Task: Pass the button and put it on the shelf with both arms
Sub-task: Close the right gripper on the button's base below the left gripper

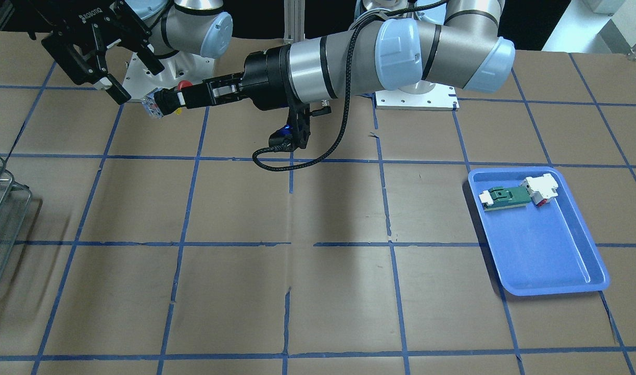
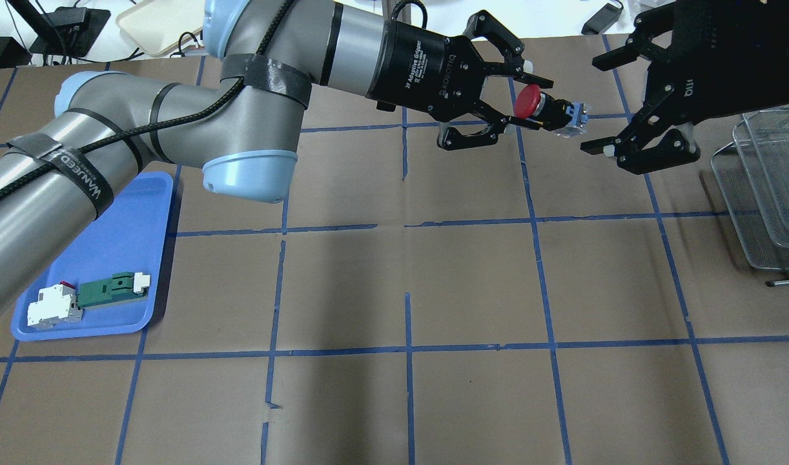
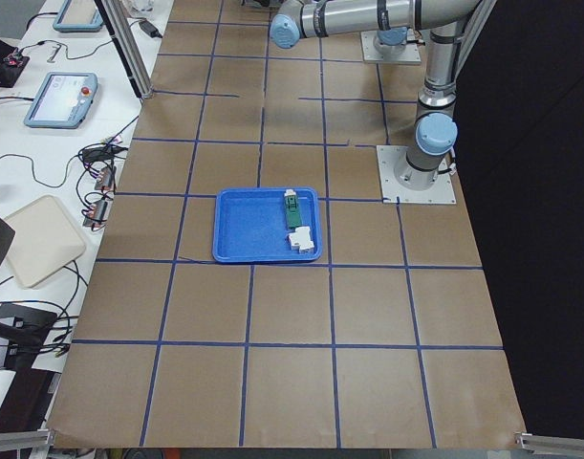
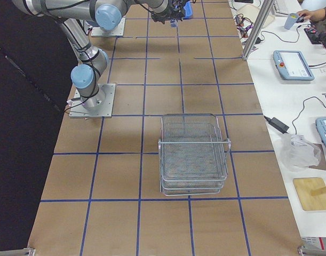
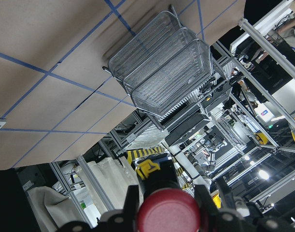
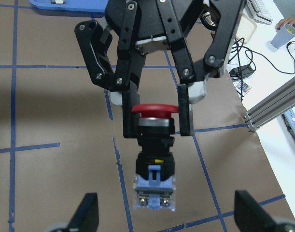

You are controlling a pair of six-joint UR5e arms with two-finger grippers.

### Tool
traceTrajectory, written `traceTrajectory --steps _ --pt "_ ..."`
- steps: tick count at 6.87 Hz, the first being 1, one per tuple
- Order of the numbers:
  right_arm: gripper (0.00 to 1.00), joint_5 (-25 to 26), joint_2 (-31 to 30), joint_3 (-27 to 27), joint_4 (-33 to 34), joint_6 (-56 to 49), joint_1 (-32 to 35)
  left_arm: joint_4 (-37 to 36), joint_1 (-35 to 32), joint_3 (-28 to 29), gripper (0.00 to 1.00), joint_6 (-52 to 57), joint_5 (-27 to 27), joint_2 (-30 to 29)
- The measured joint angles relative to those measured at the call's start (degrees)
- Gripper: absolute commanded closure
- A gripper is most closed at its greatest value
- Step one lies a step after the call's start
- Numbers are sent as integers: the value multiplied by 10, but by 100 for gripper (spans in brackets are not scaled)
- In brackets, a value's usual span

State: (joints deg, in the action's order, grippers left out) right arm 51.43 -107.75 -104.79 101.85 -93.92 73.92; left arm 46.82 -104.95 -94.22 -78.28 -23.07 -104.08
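Note:
The button (image 2: pixel 551 110), with a red cap, black body and blue-white base, is held level above the table in my left gripper (image 2: pixel 527 103), which is shut on it just behind the cap. It also shows in the front view (image 1: pixel 164 101) and the right wrist view (image 6: pixel 154 145). My right gripper (image 2: pixel 591 106) is open, and its fingers stand apart on either side of the button's base without touching it. In the right wrist view its fingertips (image 6: pixel 84 215) frame the base. The wire shelf (image 2: pixel 769 187) stands on the table beyond my right gripper, and shows in the right side view (image 4: pixel 193 154).
A blue tray (image 2: pixel 97 258) lies at the table's left end and holds a white block (image 2: pixel 49 307) and a green board (image 2: pixel 110 290). The brown table has a grid of blue tape. The arm base plates (image 1: pixel 414 99) sit at its robot-side edge.

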Motion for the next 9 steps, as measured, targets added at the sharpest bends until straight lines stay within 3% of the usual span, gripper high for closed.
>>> traceTrajectory --steps 5,8,9 --pt "0 -1 6 -12 1 1 6 -2 0 1 100 -9 1 13" --pt "9 -1 5 -15 7 4 19 -2 0 0 100 -11 1 17" --pt "50 -1 5 -13 9 7 26 -2 -1 0 100 -11 1 18"
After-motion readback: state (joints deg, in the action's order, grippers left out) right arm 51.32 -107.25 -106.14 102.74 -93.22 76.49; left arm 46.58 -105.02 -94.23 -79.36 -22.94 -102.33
